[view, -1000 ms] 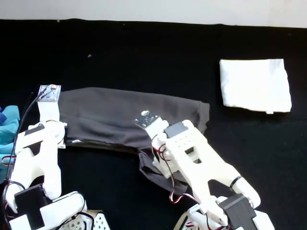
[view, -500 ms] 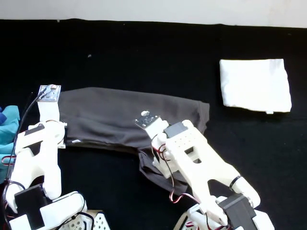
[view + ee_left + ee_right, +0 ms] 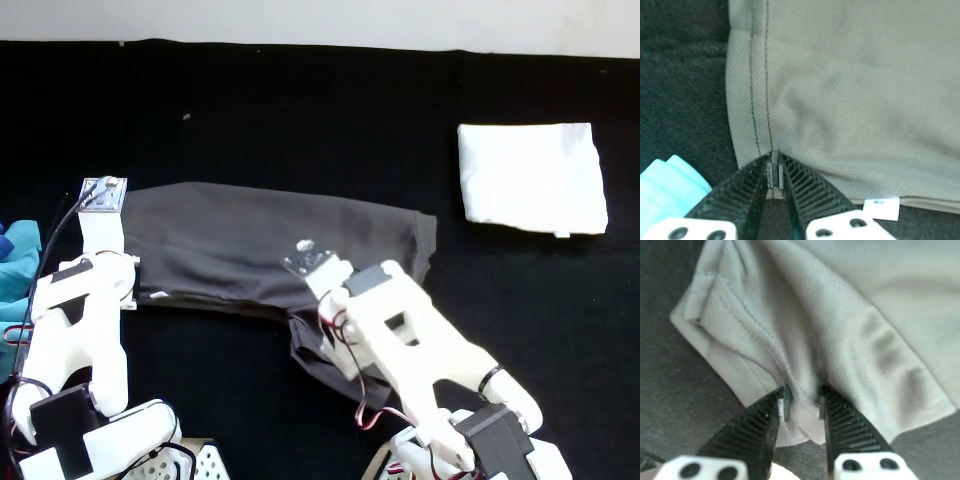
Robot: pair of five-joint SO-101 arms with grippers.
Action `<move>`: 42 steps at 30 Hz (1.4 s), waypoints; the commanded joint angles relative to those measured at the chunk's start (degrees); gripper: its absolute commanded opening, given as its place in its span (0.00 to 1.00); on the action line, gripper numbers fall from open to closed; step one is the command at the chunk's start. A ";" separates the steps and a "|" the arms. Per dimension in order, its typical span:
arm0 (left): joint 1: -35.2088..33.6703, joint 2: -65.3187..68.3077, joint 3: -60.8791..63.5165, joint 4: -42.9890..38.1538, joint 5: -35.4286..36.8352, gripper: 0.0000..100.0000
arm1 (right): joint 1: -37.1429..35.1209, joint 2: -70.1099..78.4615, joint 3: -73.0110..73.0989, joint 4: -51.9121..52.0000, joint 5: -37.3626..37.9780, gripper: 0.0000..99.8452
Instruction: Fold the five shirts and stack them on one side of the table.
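Small white tag (image 3: 881, 208) at the hem of the dark shirt (image 3: 250, 245), print too tiny to read. Lying long and rumpled across the black table (image 3: 300, 110), on the side nearer the arms. Pinched at the stitched end hem by the left gripper (image 3: 776, 171), jaws nearly touching with only the edge between. At the bunched lower fold, the right gripper (image 3: 802, 402), jaws part open and not yet closed on the fabric. Far right and well apart, a folded white shirt (image 3: 532, 178). Just beside the left arm, a teal cloth (image 3: 18, 265). Covering part of the shirt's near edge from above: both white arms.
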 commanded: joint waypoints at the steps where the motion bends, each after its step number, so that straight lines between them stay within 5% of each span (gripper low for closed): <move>1: 0.22 0.04 0.04 -1.67 -0.35 0.01 | -0.48 0.13 1.80 -2.77 0.62 0.11; 11: 0.22 0.04 0.04 -1.67 -0.35 0.01 | 0.31 -0.48 1.27 -3.12 0.53 0.00; 24: 0.22 0.04 0.04 -1.67 -0.35 0.01 | 4.97 -0.48 -9.27 7.96 0.62 0.01; 42: 0.22 0.04 0.04 -1.67 -0.35 0.01 | 4.97 -0.04 -9.27 7.87 0.62 0.01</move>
